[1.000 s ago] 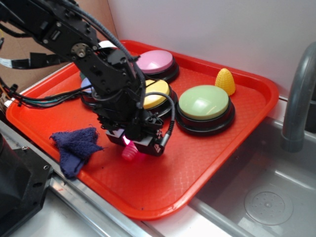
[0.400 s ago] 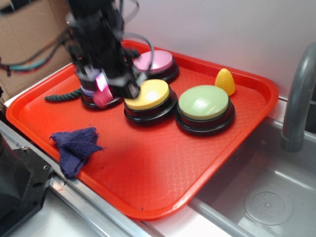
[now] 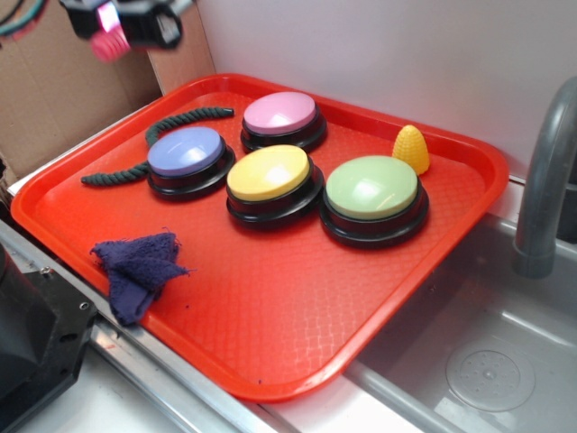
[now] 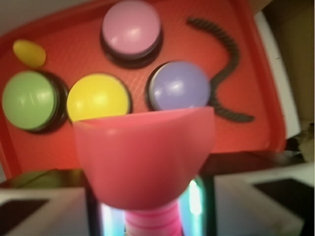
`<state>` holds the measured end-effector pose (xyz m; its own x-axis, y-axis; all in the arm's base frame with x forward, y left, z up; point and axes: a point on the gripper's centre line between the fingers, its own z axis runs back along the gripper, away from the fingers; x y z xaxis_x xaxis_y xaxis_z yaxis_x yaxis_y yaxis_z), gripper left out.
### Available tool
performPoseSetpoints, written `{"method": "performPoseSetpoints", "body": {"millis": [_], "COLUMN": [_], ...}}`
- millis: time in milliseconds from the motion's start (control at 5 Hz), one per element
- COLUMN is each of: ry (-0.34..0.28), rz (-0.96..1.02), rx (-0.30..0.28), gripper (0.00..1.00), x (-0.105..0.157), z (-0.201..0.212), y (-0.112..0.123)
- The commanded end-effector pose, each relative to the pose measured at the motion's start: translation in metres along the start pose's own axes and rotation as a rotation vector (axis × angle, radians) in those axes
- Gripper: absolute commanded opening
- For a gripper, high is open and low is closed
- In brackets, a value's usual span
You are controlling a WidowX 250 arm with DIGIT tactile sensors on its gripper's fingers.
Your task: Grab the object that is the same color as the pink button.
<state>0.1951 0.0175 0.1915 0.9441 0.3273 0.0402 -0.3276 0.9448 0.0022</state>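
Your gripper (image 3: 113,27) is way up now at the top left corner of the exterior view, after sitting low on the red tray (image 3: 297,334) a second ago. It takes the pink bolt (image 3: 109,41) up with it, off the tray floor. With the arm gone, you see the lavender-blue button (image 3: 186,153) and dark rope (image 3: 185,115) fully again.

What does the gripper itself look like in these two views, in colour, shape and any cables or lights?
In the exterior view only the gripper shows at the top left: a blocky black body with pale patches, blurred, and green and red cables running off beside it. In the wrist view its two fingers are broad, flat, light grey slabs with dark faces, and a greenish-white glow shows between them. No markings are legible.
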Motion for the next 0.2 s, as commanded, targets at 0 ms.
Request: {"method": "performPoseSetpoints", "body": {"millis": [0], "ry": [-0.042], "rz": [0.059], "rx": [-0.019], "gripper": [0.0], "x": [0.0054], "z": [0.018], "y": [0.0094]}}
